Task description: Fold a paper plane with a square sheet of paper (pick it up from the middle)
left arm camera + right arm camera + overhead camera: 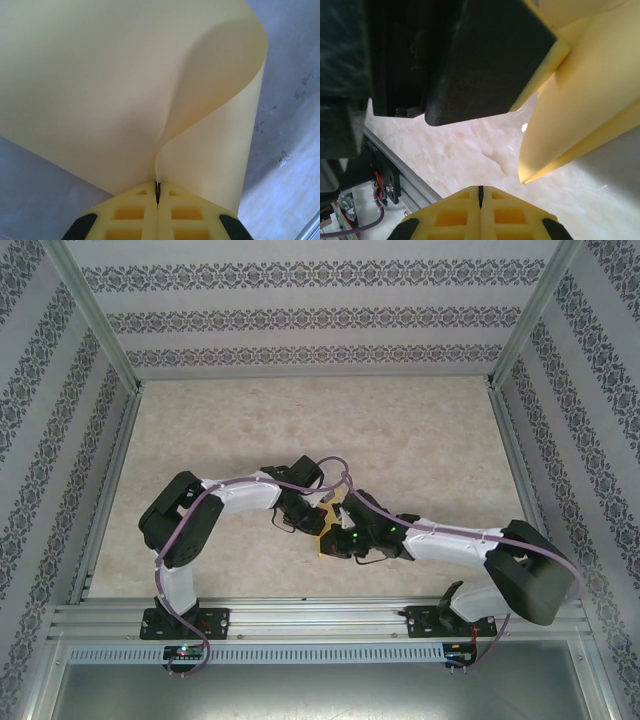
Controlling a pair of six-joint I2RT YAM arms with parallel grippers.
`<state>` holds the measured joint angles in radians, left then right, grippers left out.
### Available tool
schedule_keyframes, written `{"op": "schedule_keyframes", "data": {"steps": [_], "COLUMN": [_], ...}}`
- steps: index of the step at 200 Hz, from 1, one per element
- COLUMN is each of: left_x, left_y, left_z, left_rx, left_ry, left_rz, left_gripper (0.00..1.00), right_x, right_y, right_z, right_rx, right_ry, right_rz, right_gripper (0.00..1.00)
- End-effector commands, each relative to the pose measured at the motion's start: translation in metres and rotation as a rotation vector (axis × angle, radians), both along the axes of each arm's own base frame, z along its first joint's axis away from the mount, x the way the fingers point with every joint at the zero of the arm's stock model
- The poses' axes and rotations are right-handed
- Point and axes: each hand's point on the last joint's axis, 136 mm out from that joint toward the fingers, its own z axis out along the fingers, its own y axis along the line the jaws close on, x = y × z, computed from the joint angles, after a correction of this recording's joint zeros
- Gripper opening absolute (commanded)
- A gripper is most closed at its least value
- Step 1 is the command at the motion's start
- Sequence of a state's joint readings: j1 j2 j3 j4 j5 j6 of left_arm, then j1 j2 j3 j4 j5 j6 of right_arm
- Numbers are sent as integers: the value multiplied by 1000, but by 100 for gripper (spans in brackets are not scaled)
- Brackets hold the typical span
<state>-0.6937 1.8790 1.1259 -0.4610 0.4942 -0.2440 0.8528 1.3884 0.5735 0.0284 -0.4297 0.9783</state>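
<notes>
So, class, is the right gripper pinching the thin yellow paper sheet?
No, the right gripper is shut on nothing; the sheet hangs apart beside it.

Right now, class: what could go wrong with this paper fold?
1. The left claw pinches the yellow paper sheet at one narrow spot; its loose curl could slip or crease wrongly.
2. The shut right claw sits very close to the left claw; they might collide.
</notes>
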Motion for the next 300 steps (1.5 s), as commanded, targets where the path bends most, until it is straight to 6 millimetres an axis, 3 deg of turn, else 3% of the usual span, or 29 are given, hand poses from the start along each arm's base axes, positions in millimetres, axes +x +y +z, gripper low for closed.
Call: {"op": "schedule_keyframes", "data": {"steps": [1, 88, 175, 212, 241, 258, 300], "left_x": [-10, -12, -14, -14, -14, -14, -14], "left_y": [4, 2, 1, 0, 1, 1, 1], "left_z": [-17, -20, -23, -25, -27, -27, -26], "left_rx": [37, 29, 27, 32, 41, 43, 40], "left_ry": [42, 53, 74, 77, 80, 83, 77], "left_rz": [-10, -17, -27, -30, -27, -29, -28], "left_gripper": [0, 0, 1, 1, 1, 1, 1], "right_x": [14, 10, -3, -4, -9, -4, 18], "right_y": [12, 3, -16, -13, -13, -13, -11], "right_z": [4, -33, -55, -56, -70, -59, -12], "right_rx": [18, -19, -96, -89, -81, -69, 36], "right_ry": [-13, 98, 156, 157, 205, 170, 31], "right_rz": [-56, -98, -107, -92, -96, -100, -115], "right_gripper": [0, 0, 0, 0, 0, 0, 0]}}
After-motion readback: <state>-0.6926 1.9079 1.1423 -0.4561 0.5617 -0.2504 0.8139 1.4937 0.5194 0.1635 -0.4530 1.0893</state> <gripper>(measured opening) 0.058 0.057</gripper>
